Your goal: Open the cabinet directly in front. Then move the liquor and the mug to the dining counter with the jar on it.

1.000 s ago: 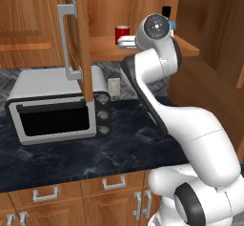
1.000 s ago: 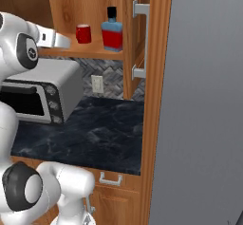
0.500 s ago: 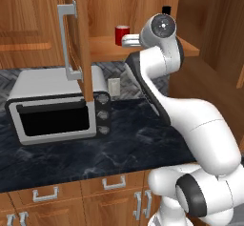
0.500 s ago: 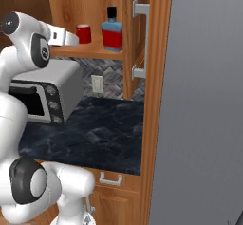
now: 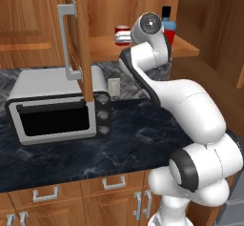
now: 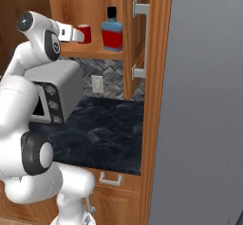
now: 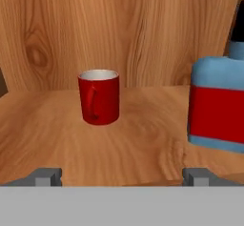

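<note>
Wooden shelf (image 7: 143, 139) of opened cabinet (image 5: 78, 39): gripper (image 7: 121, 176), jaws wide apart, faces mug (image 7: 99, 97) beside liquor (image 7: 217, 108); next, advance and close on 1.

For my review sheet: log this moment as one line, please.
cabinet: doors open | gripper: open, empty, at shelf edge facing mug | liquor: upright on shelf, right of mug in hand view | both untouched

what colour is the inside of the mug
Whitish inside the red mug, clearest in the hand view.
</note>
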Controlling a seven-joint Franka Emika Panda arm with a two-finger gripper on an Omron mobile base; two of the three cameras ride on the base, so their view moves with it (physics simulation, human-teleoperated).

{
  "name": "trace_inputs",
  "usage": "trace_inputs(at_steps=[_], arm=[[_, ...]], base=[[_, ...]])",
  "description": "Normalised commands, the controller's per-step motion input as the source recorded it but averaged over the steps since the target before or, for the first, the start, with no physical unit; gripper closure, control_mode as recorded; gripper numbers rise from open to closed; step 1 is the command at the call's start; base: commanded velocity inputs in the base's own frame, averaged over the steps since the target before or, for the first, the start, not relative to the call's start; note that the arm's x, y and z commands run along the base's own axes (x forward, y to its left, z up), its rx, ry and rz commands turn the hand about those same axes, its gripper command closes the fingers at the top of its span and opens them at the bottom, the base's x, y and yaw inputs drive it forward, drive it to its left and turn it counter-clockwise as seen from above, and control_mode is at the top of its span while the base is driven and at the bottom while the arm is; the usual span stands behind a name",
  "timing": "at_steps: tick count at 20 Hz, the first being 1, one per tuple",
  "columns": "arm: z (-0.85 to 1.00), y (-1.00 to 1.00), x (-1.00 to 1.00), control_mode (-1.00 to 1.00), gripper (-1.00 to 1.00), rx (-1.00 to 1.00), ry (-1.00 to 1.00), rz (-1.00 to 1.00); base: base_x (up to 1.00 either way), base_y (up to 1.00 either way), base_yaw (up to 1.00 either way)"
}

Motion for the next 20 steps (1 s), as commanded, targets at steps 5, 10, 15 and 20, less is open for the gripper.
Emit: trace_inputs(at_steps=[5, 10, 15, 20], arm=[[0.00, 0.23, 0.52, -1.00, -1.00, 0.00, 0.00, 0.00], [0.00, 0.09, 0.45, -1.00, -1.00, 0.00, 0.00, 0.00], [0.00, 0.01, 0.43, -1.00, -1.00, 0.00, 0.02, 0.00], [0.00, 0.00, 0.39, -1.00, -1.00, 0.00, 0.05, 0.00]], base=[[0.00, 0.00, 0.00], [0.00, 0.00, 0.00], [0.00, 0.00, 0.00], [0.00, 0.00, 0.00]])
